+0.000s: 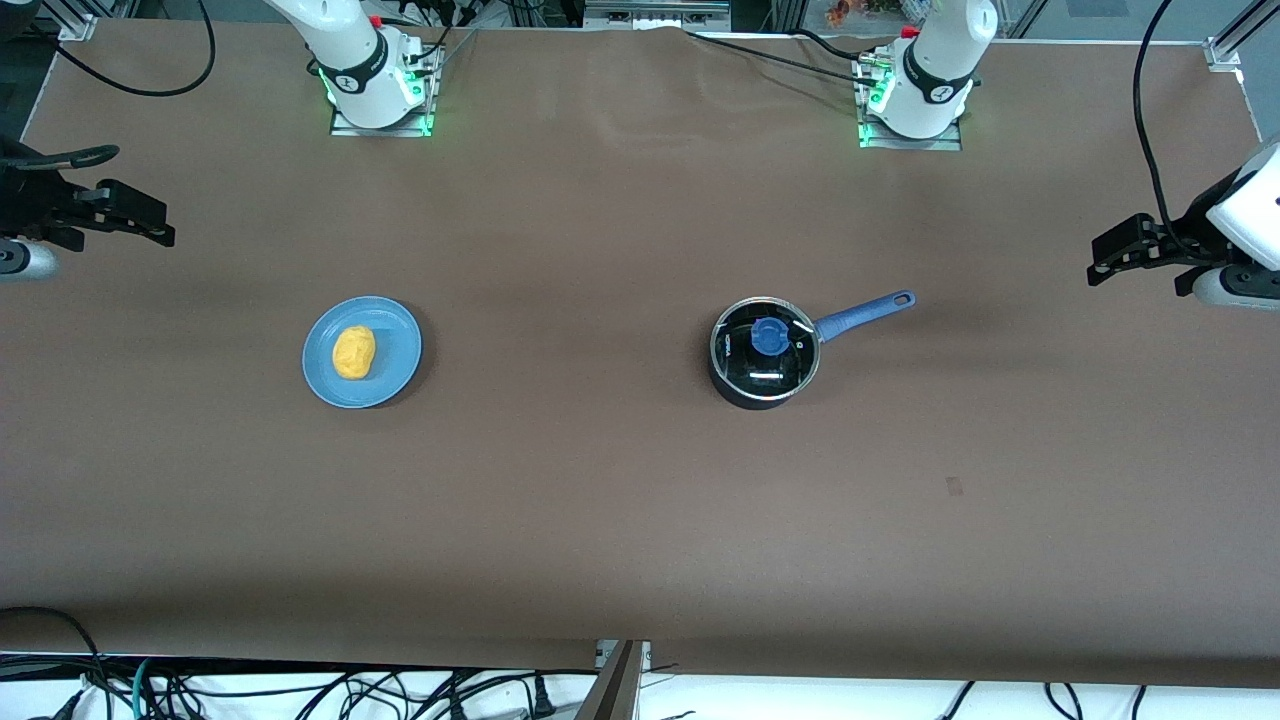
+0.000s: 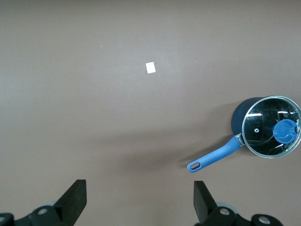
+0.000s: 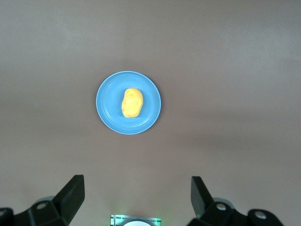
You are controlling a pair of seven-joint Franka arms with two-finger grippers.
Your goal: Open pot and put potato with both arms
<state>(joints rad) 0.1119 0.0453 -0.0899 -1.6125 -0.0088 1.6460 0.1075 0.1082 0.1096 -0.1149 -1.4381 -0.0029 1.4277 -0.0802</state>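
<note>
The black pot [image 1: 765,355] stands on the brown table toward the left arm's end. A glass lid with a blue knob [image 1: 770,337] covers it, and its blue handle [image 1: 865,312] points toward the left arm's end. The yellow potato [image 1: 353,352] lies on a light-blue plate [image 1: 395,340] toward the right arm's end. My left gripper [image 1: 1105,258] hangs open and empty high over the table's end, well apart from the pot [image 2: 272,126]; in its wrist view it [image 2: 140,202] is over bare table. My right gripper [image 1: 150,225] hangs open and empty over the other end; the potato [image 3: 132,102] lies well apart from it [image 3: 136,200].
The two arm bases [image 1: 375,85] [image 1: 915,95] with green lights stand along the edge farthest from the front camera. A small pale square [image 2: 150,68] lies on the table, nearer the front camera than the pot. Cables hang at the near edge [image 1: 300,690].
</note>
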